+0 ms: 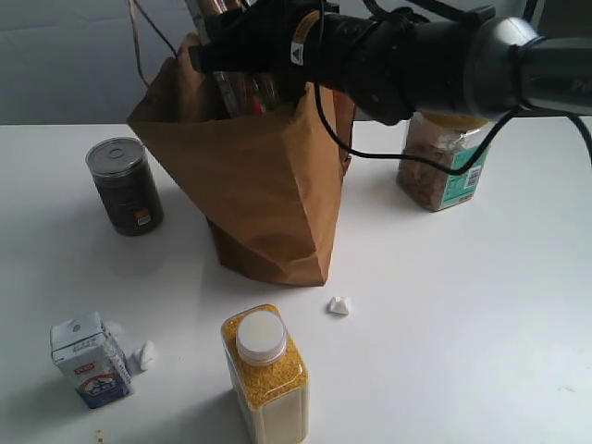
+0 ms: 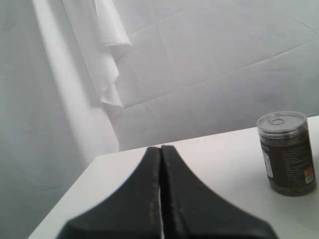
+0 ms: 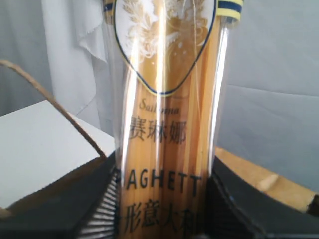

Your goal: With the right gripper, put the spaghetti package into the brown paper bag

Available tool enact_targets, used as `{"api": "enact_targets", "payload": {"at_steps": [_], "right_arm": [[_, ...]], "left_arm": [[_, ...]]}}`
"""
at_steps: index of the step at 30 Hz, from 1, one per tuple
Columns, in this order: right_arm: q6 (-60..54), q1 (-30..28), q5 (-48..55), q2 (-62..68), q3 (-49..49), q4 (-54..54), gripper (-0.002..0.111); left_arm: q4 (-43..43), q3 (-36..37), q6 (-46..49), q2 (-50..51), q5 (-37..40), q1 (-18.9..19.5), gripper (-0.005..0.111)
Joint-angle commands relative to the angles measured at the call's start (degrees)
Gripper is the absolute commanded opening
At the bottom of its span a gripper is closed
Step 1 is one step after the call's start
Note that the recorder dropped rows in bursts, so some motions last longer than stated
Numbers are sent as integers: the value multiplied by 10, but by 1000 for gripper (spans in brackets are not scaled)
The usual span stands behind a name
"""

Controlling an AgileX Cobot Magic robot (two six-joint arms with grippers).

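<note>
The brown paper bag point(image 1: 268, 185) stands at the table's middle back, mouth open upward. My right gripper point(image 1: 236, 55) reaches across from the right and hangs over the bag's mouth, shut on the spaghetti package point(image 1: 242, 88), which stands upright with its lower part inside the bag. In the right wrist view the clear spaghetti package point(image 3: 167, 114) fills the space between the two black fingers point(image 3: 97, 199), with the bag's rim point(image 3: 259, 179) and a handle point(image 3: 55, 107) behind. My left gripper point(image 2: 160, 149) is shut and holds nothing, off to the table's left corner.
A dark can point(image 1: 124, 185) stands left of the bag, also the can point(image 2: 288, 153) in the left wrist view. A yellow-grain bottle point(image 1: 265, 375) and small carton point(image 1: 89, 361) stand in front. A cereal jar point(image 1: 442, 162) is at right. A small white scrap point(image 1: 339, 304) lies nearby.
</note>
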Motion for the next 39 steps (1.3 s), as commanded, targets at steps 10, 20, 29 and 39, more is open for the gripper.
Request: {"api": "enact_targets", "payload": {"at_steps": [10, 20, 29, 39], "right_arm": [[-4, -5, -71, -15, 69, 79, 74], [-2, -5, -77, -16, 93, 99, 68], [-1, -3, -85, -121, 93, 73, 67], [29, 23, 37, -317, 120, 39, 11]], "left_arm": [[-2, 3, -2, -1, -4, 1, 0], [-2, 3, -2, -1, -4, 1, 0], [-2, 3, -2, -1, -4, 1, 0], [-2, 3, -2, -1, -4, 1, 0]]}}
